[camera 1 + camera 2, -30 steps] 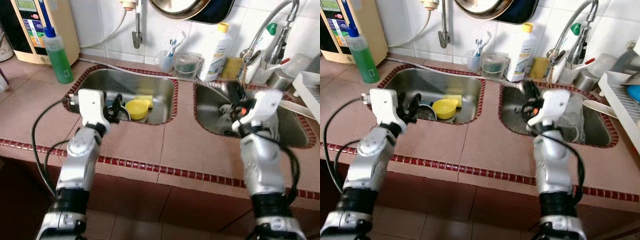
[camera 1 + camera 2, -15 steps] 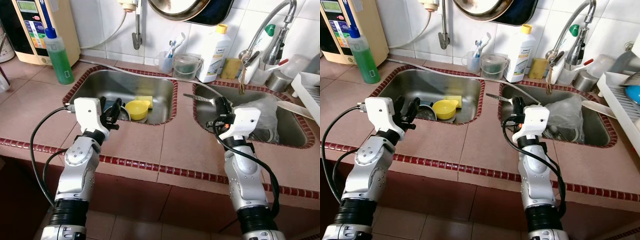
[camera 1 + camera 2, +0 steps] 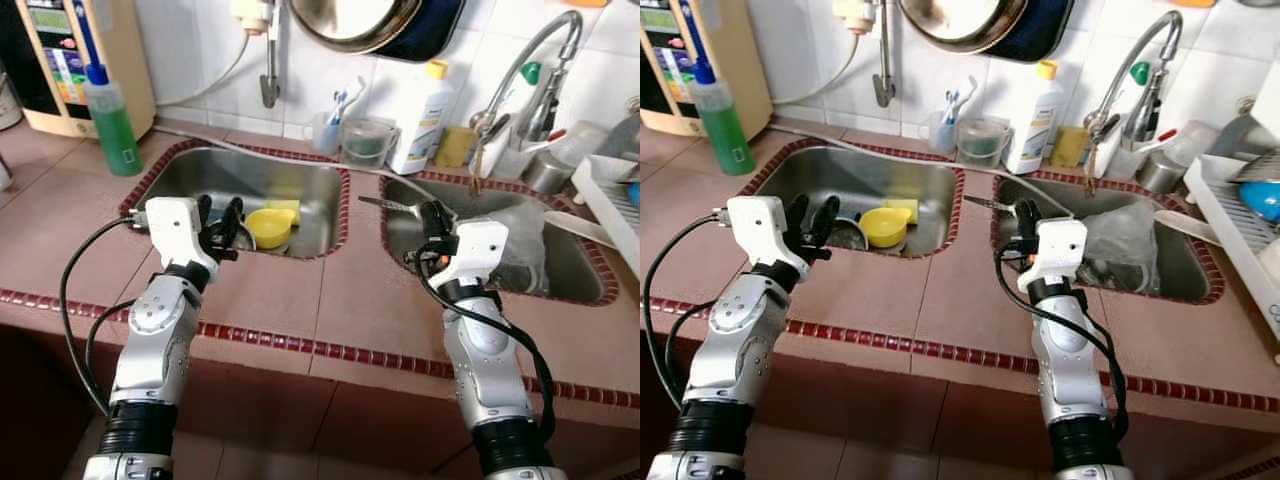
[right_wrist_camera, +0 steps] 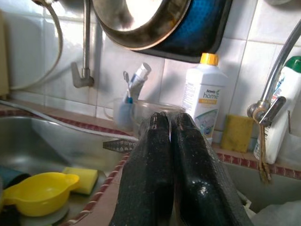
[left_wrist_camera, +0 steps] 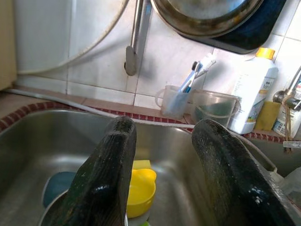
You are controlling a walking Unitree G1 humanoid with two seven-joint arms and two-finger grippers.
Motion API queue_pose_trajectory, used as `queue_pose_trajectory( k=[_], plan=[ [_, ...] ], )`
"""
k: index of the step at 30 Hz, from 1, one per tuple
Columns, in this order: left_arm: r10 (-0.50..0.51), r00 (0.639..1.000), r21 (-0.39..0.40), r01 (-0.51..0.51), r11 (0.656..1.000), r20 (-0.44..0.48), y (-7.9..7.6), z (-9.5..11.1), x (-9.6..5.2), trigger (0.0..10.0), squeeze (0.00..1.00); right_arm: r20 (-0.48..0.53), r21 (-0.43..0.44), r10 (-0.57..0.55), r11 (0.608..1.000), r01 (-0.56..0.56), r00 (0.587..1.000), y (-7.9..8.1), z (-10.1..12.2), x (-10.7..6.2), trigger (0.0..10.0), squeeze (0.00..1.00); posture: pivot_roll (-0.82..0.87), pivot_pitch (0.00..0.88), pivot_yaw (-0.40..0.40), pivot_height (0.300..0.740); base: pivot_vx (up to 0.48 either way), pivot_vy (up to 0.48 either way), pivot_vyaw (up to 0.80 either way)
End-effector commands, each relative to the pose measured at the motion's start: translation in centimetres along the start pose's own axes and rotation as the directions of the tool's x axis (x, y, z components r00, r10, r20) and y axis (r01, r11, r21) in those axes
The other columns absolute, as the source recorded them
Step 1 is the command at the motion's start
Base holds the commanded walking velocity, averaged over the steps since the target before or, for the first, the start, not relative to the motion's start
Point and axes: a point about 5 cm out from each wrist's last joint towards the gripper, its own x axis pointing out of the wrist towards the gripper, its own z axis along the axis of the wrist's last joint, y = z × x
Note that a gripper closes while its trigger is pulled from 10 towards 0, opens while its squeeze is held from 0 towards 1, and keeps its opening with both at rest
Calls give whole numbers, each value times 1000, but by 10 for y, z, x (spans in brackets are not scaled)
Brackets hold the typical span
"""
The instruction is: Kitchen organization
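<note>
Two sinks lay before us. Our left gripper [image 3: 220, 212], fingers apart, remained over the left sink [image 3: 210, 172] where the yellow bowl [image 3: 270, 222] lay; our right gripper [image 3: 432, 216], clamped on a knife [image 3: 385, 203], had withdrawn from the right sink [image 3: 560, 265].

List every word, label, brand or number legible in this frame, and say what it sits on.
"home": white bottle with the yellow cap, by the wall between the two sinks; the small brand line above it and the print below are too small to read.
Green bottle: label blurred, unreadable.
Beige appliance on the counter at the left: coloured panel print, too blurred to read.
White bottle with the green cap by the tap: no text readable.
</note>
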Motion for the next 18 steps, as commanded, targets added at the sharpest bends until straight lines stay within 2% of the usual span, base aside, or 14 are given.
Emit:
queue_pose_trajectory(
  k=[1, 18],
  plan=[
    [-22, 1000, -5, 22, 1000, 6, -4, 2, 1, 10000, 0, 14, -11, -5, 1000, 5, 1000, -2, 5, 1, 10000, 0, 101, 0, -107, 740, 307, 0, 0],
    [-30, 1000, -9, 30, 1000, -3, -6, 0, 1, 10000, 0, 4, -15, 3, 1000, -3, 1000, -3, 4, 0, 10000, 0, 98, 0, -115, 740, 311, 0, 0]
  ],
)
